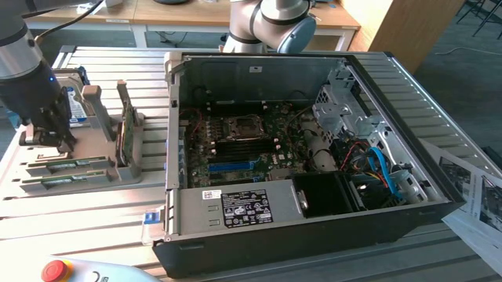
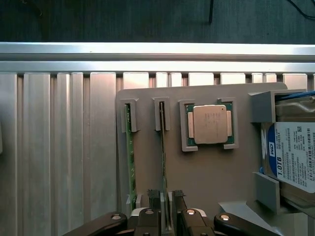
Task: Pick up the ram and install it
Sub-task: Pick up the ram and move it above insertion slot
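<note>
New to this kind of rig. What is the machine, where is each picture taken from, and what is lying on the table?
This is a robot arm with an end effector. One camera watches from off the arm; the other rides on the wrist, looking down. On the slatted metal table stand an open computer case and a grey holder carrying the ram, a second stick, a processor chip and a hard drive. The end effector is down over the ram, which sits edge-up in its slot, not lifted.
</note>
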